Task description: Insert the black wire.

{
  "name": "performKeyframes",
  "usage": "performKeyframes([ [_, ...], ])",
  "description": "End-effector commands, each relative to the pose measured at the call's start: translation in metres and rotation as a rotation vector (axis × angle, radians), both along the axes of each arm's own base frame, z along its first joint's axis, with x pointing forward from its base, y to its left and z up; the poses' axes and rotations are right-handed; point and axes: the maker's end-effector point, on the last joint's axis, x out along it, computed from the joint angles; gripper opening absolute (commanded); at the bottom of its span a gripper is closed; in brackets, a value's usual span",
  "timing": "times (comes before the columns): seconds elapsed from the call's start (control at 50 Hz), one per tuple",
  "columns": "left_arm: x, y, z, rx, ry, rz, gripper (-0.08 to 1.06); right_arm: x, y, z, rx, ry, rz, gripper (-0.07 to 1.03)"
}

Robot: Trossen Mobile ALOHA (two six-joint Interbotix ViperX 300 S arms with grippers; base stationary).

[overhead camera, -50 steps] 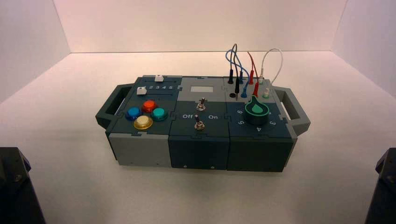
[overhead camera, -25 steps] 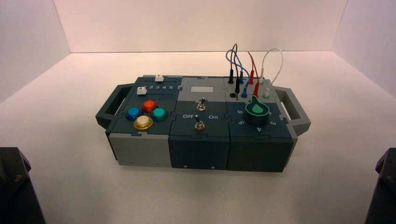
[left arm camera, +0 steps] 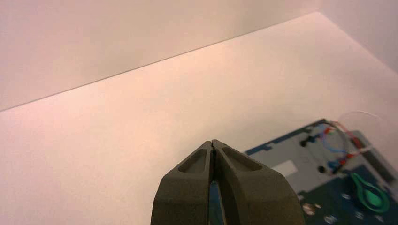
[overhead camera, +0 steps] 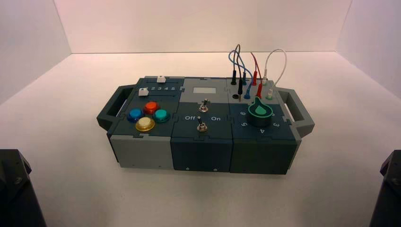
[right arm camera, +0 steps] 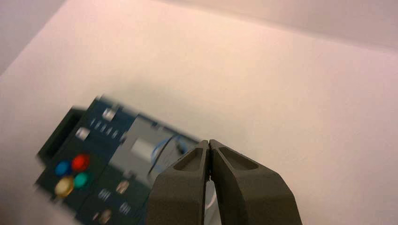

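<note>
The box (overhead camera: 203, 137) sits mid-table, its jack panel at the two o'clock corner. There the black wire (overhead camera: 237, 59) loops up from one seated plug; its other plug (overhead camera: 240, 90) leans loose beside an open socket (overhead camera: 235, 96). My left gripper (left arm camera: 213, 143) and right gripper (right arm camera: 208, 143) are both clenched on nothing, angled down toward the box, well short of it.

A plain white tabletop (overhead camera: 198, 198) is enclosed by three bare white walls: a back wall (overhead camera: 203, 23) and a side wall at either hand (overhead camera: 28, 42) (overhead camera: 373, 38). Soft, warm, even light is cast over the surfaces, and a faint pinkish tint is seen on the walls
</note>
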Motion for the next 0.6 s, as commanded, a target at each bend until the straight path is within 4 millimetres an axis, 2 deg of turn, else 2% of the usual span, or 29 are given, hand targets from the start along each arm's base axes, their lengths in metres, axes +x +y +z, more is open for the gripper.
performKeyframes([
  [0.02, 0.003, -0.01, 0.014, 0.022, 0.038, -0.031, -0.03, -0.005, 0.022, 0.003, 0.027, 0.052, 0.054, -0.02],
  [0.14, 0.002, -0.015, 0.009, 0.068, 0.129, -0.053, -0.03, -0.013, 0.034, -0.011, 0.02, 0.137, 0.086, -0.02],
  [0.36, -0.008, -0.028, -0.003, 0.087, 0.245, -0.093, -0.03, -0.027, 0.039, -0.038, -0.029, 0.261, 0.114, -0.02],
  [0.48, -0.015, -0.033, -0.013, 0.089, 0.316, -0.106, -0.03, -0.036, 0.044, -0.044, -0.043, 0.283, 0.145, -0.01],
  [0.56, -0.017, -0.036, -0.018, 0.081, 0.35, -0.111, -0.03, -0.039, 0.046, -0.047, -0.048, 0.29, 0.154, 0.08],
  [0.6, -0.018, -0.038, -0.019, 0.073, 0.361, -0.113, -0.03, -0.039, 0.046, -0.047, -0.05, 0.291, 0.154, 0.18],
])
